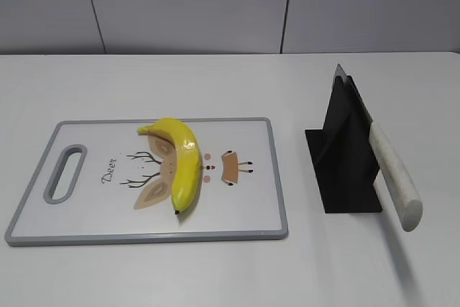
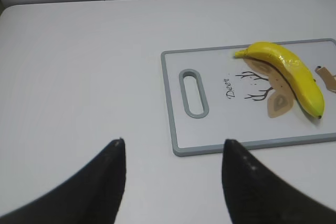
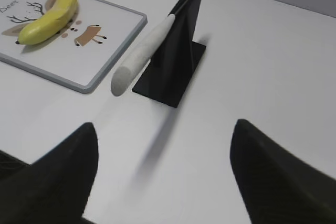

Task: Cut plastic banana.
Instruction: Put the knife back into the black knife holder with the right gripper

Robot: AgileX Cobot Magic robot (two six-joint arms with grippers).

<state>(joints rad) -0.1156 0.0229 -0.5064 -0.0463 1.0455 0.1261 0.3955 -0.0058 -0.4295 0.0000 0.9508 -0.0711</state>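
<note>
The plastic banana [image 1: 182, 160] is glossy yellow and lies on a white cutting board [image 1: 244, 210] with a grey rim and a deer drawing. It also shows in the left wrist view [image 2: 294, 74] and in the right wrist view [image 3: 50, 17]. A knife with a white handle [image 1: 395, 177] rests slanted in a black stand [image 1: 345, 156] right of the board, handle toward the front; it shows in the right wrist view [image 3: 142, 53]. My left gripper [image 2: 173, 145] is open and empty above the table, left of the board. My right gripper [image 3: 165, 129] is open and empty, in front of the knife stand. Neither gripper shows in the exterior view.
The white table [image 1: 230, 271] runs back to a grey panelled wall [image 1: 187, 5]. The board has a handle slot [image 1: 65, 172] at its left end. The black stand [image 3: 176, 61] rises well above the table.
</note>
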